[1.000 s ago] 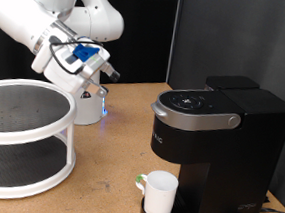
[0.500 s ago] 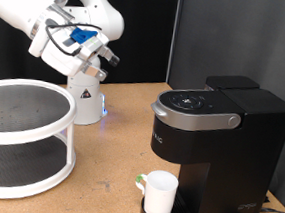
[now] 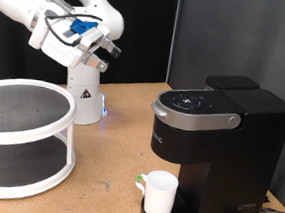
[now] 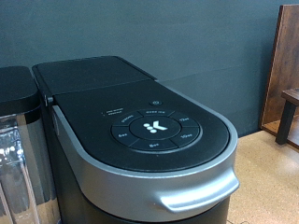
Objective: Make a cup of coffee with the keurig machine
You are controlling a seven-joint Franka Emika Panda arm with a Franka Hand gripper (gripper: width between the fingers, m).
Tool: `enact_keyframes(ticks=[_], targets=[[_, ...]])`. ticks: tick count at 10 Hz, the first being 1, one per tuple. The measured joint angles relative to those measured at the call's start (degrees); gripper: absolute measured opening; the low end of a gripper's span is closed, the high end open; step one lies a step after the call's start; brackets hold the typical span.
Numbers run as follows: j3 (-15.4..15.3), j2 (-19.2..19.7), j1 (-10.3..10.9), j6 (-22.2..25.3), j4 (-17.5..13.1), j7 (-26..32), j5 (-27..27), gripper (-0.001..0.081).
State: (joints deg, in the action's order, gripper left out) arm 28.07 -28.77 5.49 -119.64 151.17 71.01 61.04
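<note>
The keurig machine [image 3: 215, 143] stands at the exterior view's right, boxy and black, with its silver-grey lid handle [image 3: 197, 119] down and the lid shut. The cup [image 3: 159, 194], small and white with a green mark on its handle, stands upright on the drip tray under the brew head. My gripper [image 3: 111, 49] hangs high in the air at the exterior view's upper left, far from the machine, pointing towards it, with nothing seen between its fingers. The wrist view shows the machine's lid and button panel [image 4: 154, 126] and the lid handle [image 4: 192, 201]; my fingers do not show there.
A white two-tier round shelf [image 3: 19, 136] stands at the exterior view's left. The arm's white base [image 3: 83, 99] with a blue light stands behind it on the wooden table [image 3: 113, 154]. Dark wooden furniture [image 4: 285, 75] shows at the wrist view's edge.
The arm has lifted the gripper upward, away from the table. The cup and the machine have not moved.
</note>
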Motion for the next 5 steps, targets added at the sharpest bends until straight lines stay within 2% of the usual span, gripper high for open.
enact_keyframes(ticks=[2,3,5], targets=[[-0.63,0.07,0.08,1.3,-0.68,-2.65,-1.43,0.0803],[-1.75,0.18,0.24,3.07,-2.23,-5.11,-4.96,0.0803],[-6.14,0.44,0.35,3.51,-5.51,-10.63,-13.63,0.0803]])
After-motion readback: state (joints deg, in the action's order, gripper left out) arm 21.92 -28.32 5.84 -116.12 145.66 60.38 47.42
